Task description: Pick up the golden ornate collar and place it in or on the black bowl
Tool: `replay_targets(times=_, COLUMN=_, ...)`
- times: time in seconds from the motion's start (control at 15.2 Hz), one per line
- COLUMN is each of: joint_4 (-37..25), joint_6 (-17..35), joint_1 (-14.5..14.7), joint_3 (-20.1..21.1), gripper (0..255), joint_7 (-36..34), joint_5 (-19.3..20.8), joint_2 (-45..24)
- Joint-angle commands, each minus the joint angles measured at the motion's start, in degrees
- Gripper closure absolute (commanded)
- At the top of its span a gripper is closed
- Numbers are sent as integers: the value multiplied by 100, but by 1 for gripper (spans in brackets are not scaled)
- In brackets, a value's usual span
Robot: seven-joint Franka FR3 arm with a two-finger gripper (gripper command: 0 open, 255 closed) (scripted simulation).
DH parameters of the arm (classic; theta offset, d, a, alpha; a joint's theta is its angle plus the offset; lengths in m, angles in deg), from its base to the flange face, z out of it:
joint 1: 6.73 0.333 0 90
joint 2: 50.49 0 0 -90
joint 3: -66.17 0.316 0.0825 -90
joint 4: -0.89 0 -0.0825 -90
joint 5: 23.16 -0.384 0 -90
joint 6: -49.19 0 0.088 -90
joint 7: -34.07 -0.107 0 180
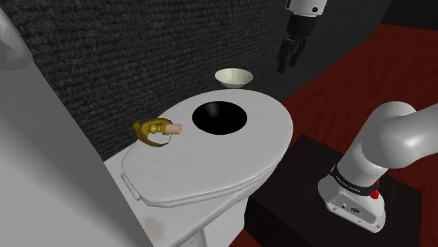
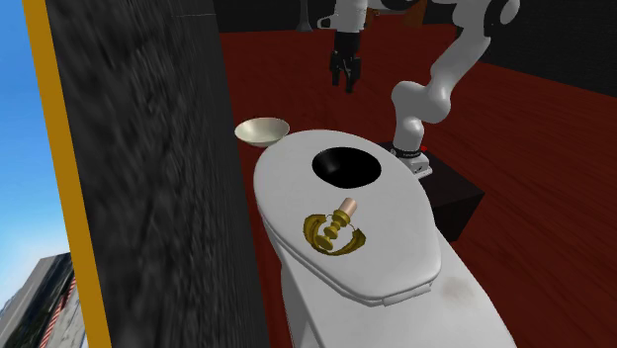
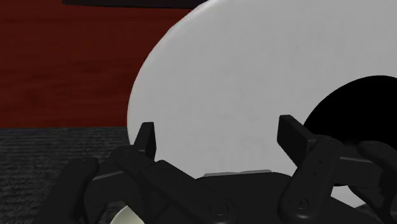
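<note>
my jaws hang open and empty, high up, well apart from the golden collar. it lies near the wall-side edge of the toilet lid, apart from the black bowl. i fear a clumsy descent could nudge it off.

The white arm stands on its base at the lower right of the shoulder view and bends in a thick elbow near the right edge. Its last link shows at the top edge, right of the middle, and the black gripper hangs below it, pointing down. In the second exterior view the gripper is at the top, a little right of the middle, also pointing down. In the wrist view the two fingers stand wide apart.
</note>
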Motion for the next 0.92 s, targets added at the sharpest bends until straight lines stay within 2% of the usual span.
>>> replay_targets(times=0.0, joint_4=0, joint_6=0, joint_1=0, joint_3=0, gripper=0, joint_7=0, joint_5=0, joint_2=0)
replay_targets(times=0.4, joint_4=-405, joint_6=35, joint_1=104, joint_3=725, gripper=0, joint_7=-1322, joint_5=-564, joint_2=-869)
replay_targets(times=0.86, joint_4=-1229, joint_6=128, joint_1=184, joint_3=1414, gripper=0, joint_7=-2799, joint_5=-1048, joint_2=-2189)
